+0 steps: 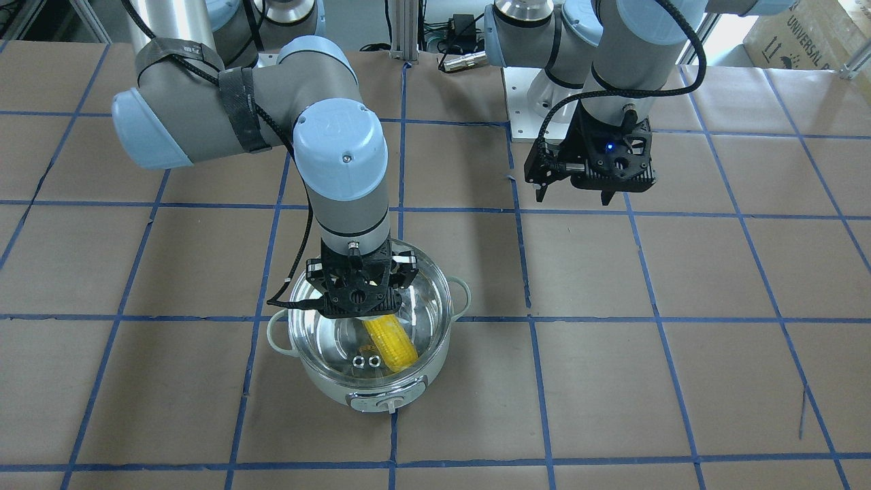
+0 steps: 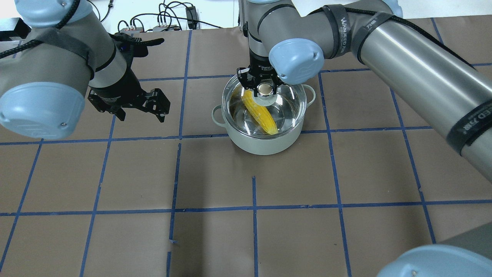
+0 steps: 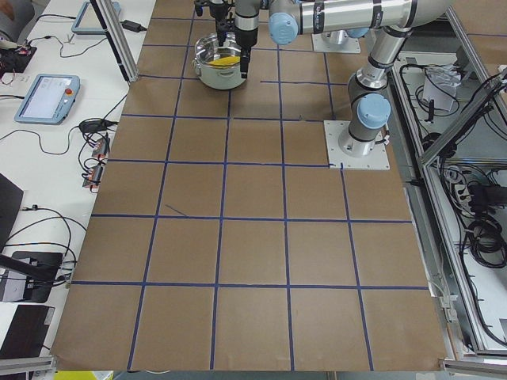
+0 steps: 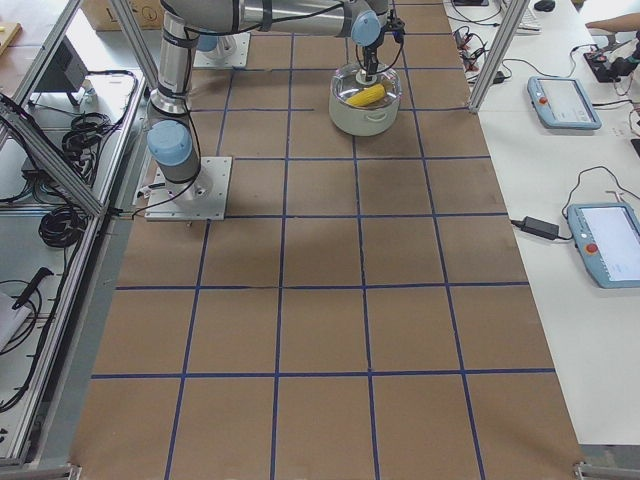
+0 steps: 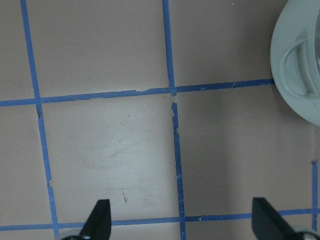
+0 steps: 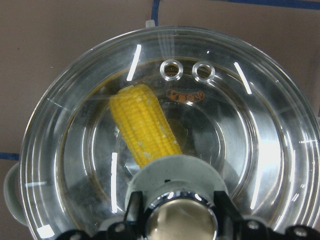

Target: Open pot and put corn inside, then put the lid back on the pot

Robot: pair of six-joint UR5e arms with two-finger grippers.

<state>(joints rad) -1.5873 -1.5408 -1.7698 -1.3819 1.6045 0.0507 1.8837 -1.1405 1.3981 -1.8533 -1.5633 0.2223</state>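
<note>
Seen from overhead, the pot (image 2: 265, 145) stands on the brown table (image 2: 346, 173) with the lid (image 2: 293, 103) lying on its rim and the corn (image 2: 264, 115) aslant inside it, showing through the glass. The right gripper (image 2: 261, 87) points straight down with its jaws pinching the lid's knob (image 2: 265, 92). The left gripper (image 2: 142, 115) hangs over bare table well apart from the pot, jaws spread and holding nothing. From across the table, the pot's control knob (image 1: 389, 406) faces the camera, and two vent rings (image 1: 365, 361) sit in the glass just beside the cob's end. Both side views show the pot small at the table's far end, the yellow cob inside and the right arm bent over it. The left wrist view shows two black fingertips wide apart over the blue-taped paper, with a pot handle (image 5: 296, 70) at the right edge. The right wrist view shows black fingers (image 6: 227, 215) pressed against either side of the knob, with the corn below the glass.
</note>
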